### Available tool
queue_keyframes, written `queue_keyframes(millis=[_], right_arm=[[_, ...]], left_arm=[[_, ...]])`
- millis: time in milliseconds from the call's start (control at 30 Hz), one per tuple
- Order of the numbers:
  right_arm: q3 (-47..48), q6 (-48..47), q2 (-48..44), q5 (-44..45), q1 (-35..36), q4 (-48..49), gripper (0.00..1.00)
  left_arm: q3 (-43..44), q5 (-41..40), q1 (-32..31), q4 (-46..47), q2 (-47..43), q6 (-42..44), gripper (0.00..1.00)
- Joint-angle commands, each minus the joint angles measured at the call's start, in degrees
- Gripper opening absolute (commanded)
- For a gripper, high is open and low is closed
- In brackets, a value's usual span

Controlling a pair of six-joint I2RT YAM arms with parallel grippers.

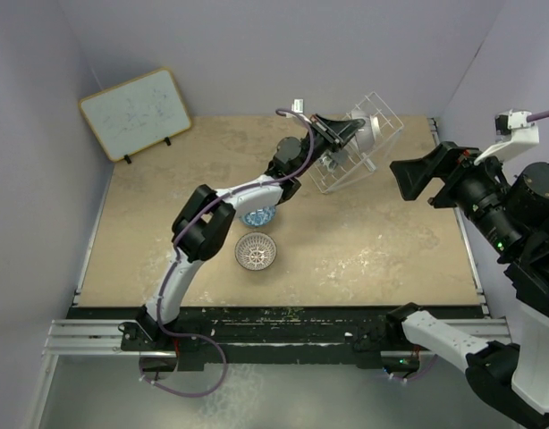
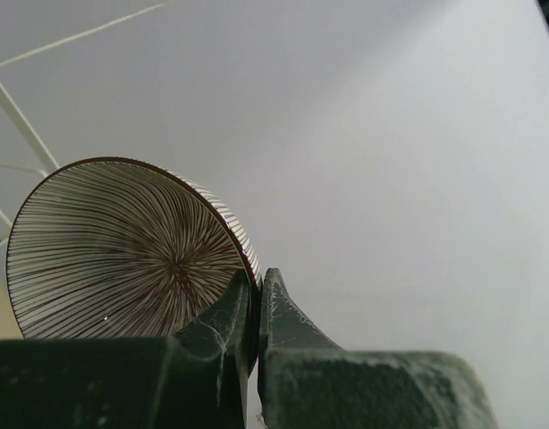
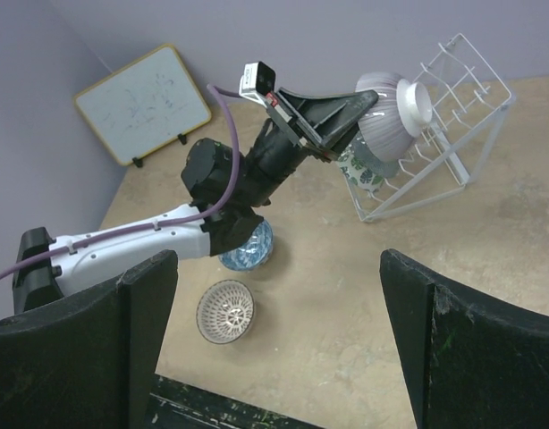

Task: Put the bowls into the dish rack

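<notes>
At the far-right dish rack, left gripper clenched on a purple-striped bowl by its rim, right gripper gaping, empty.

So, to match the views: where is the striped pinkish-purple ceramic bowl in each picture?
Top external: bowl upper centre-right, at the white wire dish rack.
Left wrist: bowl lower left, rim in left end effector.
Right wrist: bowl upper right, at the rack.
Shared landmark: the rack.

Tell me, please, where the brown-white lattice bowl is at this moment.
In the top view the lattice bowl stands upright on the table, left of centre and toward the near edge. It is just in front of the blue bowl.
</notes>
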Motion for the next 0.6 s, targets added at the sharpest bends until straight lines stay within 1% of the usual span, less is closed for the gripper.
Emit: queue_keyframes(millis=[0, 300, 433, 567], right_arm=[[1.5, -1.7, 1.1, 1.2, -0.3, 0.8, 0.97], [2.6, -2.6, 1.9, 2.1, -0.3, 0.0, 0.97], [2.6, -2.9, 2.1, 2.2, -0.3, -0.1, 0.97], [2.6, -3.2, 1.9, 2.6, -0.3, -0.4, 0.97]], left_arm=[[3.5, -6.2, 1.3, 10.7, 2.0, -5.4, 0.00], [2.7, -13.2, 2.1, 16.4, 5.6, -9.6, 0.00], [6.3, -14.2, 2.3, 18.2, 9.0, -11.5, 0.00], [8.7, -14.9, 2.2, 18.0, 11.6, -11.5, 0.00]])
